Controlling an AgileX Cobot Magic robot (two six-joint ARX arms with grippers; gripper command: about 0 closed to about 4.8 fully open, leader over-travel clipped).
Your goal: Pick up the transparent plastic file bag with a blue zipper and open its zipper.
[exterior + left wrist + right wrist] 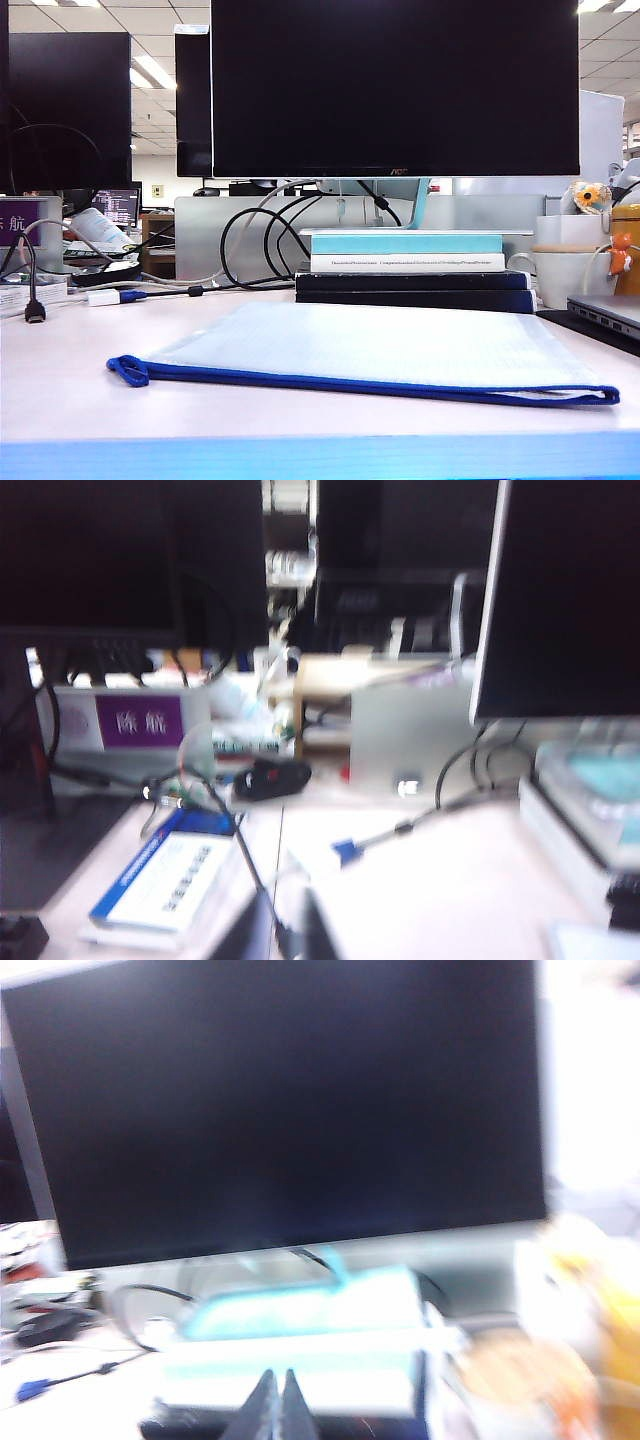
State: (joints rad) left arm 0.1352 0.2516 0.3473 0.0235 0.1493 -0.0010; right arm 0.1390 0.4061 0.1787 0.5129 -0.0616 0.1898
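In the exterior view the file bag [370, 350] lies flat across the lower middle of the frame on the table [60, 390], its blue zipper [370, 382] running along the near edge from lower left to lower right. I judge the zipper closed along its length, though the right end shows a sliver of white I cannot read. Neither of my arms appears here, so nothing holds the bag; by my judgement both the pick-up and the unzipping are left to do. Behind it, a stack of books [410, 262] sits under a dark monitor [395, 85].

In the left wrist view, blurred, my left gripper [290, 935] shows at the bottom centre, fingers drawn nearly together with only a narrow gap and nothing between them. It points over desk clutter: a purple name sign [140, 721] at mid left, cables. Only a corner of the bag is in this frame, at the bottom right.

In the right wrist view, also blurred, my right gripper [274, 1405] sits at the bottom centre, fingertips pressed together and empty, aimed at the books [300, 1345] and monitor [290, 1100]. The bag is out of this frame.
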